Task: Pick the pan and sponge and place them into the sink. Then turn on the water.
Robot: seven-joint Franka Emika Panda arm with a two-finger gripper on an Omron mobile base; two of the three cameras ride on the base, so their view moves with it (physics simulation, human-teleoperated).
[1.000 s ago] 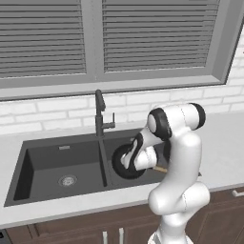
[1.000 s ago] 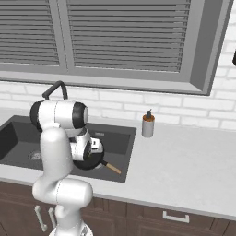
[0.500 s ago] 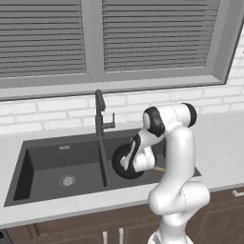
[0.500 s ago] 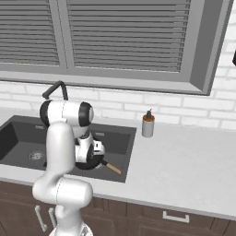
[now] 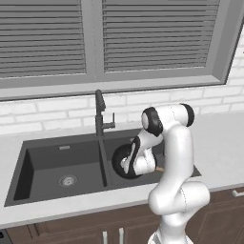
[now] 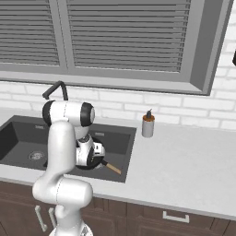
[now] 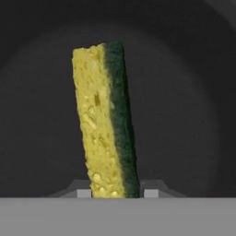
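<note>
The black pan lies in the right basin of the dark grey sink, its wooden handle pointing toward the front right. My gripper hangs low over the pan. In the hand view the green and yellow sponge stands on edge, leaning slightly, between my two fingertips, with the pan's dark bottom behind it. The tips sit close against its sides, and the hold looks loose. The gooseneck faucet rises behind the divider; no water runs from it.
The left basin with its silver drain is bare. A soap dispenser stands on the counter right of the sink. Grey counter stretches to the right, with a brick wall and a window behind.
The arm's upper part has swung a little to the left while the hand stays low over the pan in the right basin.
</note>
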